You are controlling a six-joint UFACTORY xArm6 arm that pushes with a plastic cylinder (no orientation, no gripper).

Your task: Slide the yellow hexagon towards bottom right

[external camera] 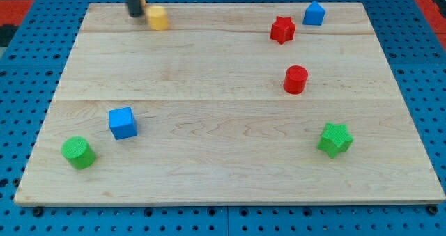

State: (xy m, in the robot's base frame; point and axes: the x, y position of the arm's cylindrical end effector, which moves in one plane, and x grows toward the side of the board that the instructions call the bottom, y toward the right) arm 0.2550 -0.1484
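The yellow hexagon point(158, 17) lies near the view's top left of the wooden board point(230, 166). My tip point(134, 14) is at the end of the dark rod that comes down from the view's top edge. It stands just to the left of the yellow hexagon, very close to it or touching it. Both look slightly blurred.
A red star point(282, 30) and a blue house-shaped block point(313, 14) sit at the top right. A red cylinder point(295, 79) is right of centre. A green star point(335, 139) is at the lower right. A blue cube point(122, 122) and a green cylinder point(77, 152) are at the lower left.
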